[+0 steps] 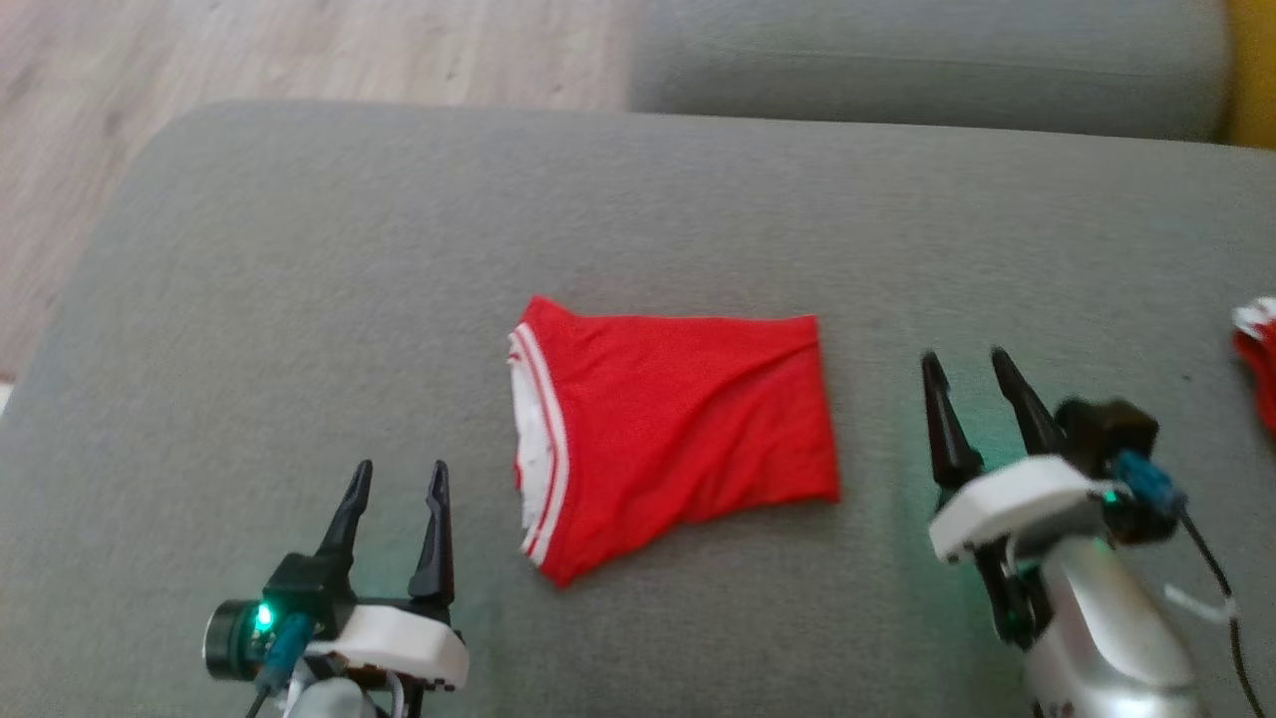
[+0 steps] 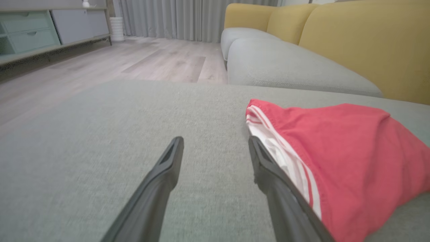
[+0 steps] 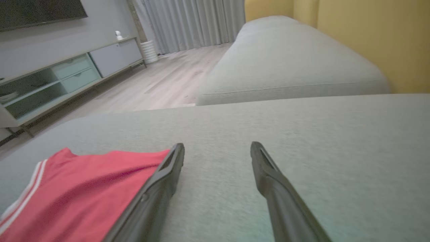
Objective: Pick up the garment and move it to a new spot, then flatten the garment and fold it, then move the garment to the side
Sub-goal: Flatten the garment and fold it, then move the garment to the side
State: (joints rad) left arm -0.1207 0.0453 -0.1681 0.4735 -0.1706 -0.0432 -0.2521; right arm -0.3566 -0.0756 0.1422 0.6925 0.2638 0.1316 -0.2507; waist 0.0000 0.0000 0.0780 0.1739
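The garment (image 1: 678,439), a pair of red shorts, lies as a compact, roughly rectangular shape in the middle of the grey seat cushion (image 1: 299,299). Its white-striped waistband (image 1: 538,439) is turned toward the robot's left, which suggests the fold is not done yet and the plain edge is still to be folded over. The left gripper (image 1: 401,467) sits just beside the waistband with its fingers spread and nothing between them. The right gripper (image 1: 965,355) stands near the opposite, plain edge, likewise spread and empty. The two flank the cloth, probably so that the right one can take its end next and fold it over while the left stays clear (the layers at the waistband look loose enough to slip). In the left wrist view the inner finger is raised clear of the striped edge. A second red piece (image 1: 1258,359) lies at the cushion's right edge, so a move that way needs care not to pile one on the other. The left side of the cushion offers more room. Beyond are a far cushion (image 1: 927,60), the yellow backrest (image 2: 362,43), the wooden floor (image 1: 299,50) and a sideboard (image 3: 67,74), all well apart.
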